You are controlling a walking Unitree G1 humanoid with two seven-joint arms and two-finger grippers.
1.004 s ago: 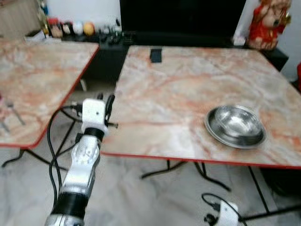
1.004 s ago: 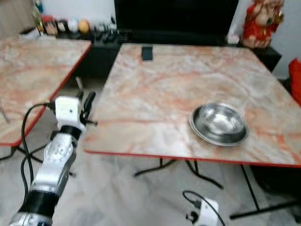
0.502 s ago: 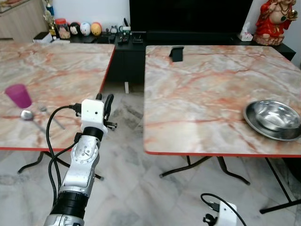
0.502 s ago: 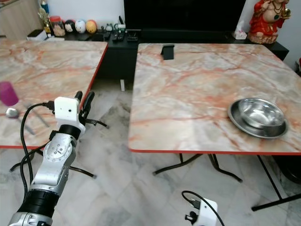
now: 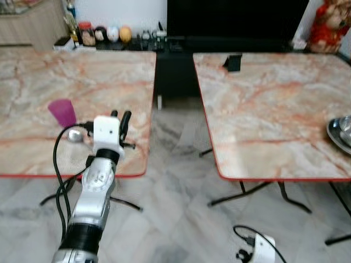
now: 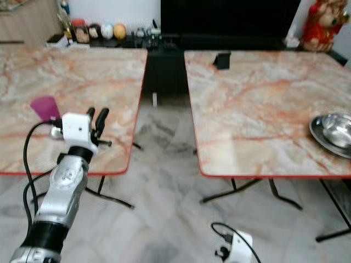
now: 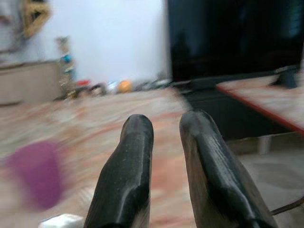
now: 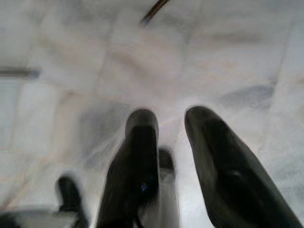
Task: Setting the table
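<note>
1. View has panned left since half a second ago: the left counter (image 5: 33, 109) now takes up most of the left half of the frame, and the right counter (image 5: 274, 109) has slid toward the right edge. The shift is the camera's; the objects themselves have not moved.
2. The bowl (image 5: 341, 133), fully visible before on the right counter's near right part, is now cut by the right frame edge.
3. The purple cup (image 5: 61, 113) stands upright on the left counter, near its front edge. A spoon (image 5: 74, 135) lies just beside it on the near side; a fork seen beside it earlier is now hidden behind the arm.
4. Left hand (image 5: 120, 117) is raised in front of the left counter's near right part, just right of the cup. Its fingers (image 7: 128, 166) are narrowly parted and hold nothing.
5. Right hand (image 8: 166, 156) hangs low over the floor, fingers slightly apart, empty.
6. Judgement: the robot appears to be turning from the bowl toward the cup and cutlery, presumably to fetch them for the place setting. No item is gripped yet.
7. Risk: frames are blurred from motion, so any reach should wait until the view settles.
</note>
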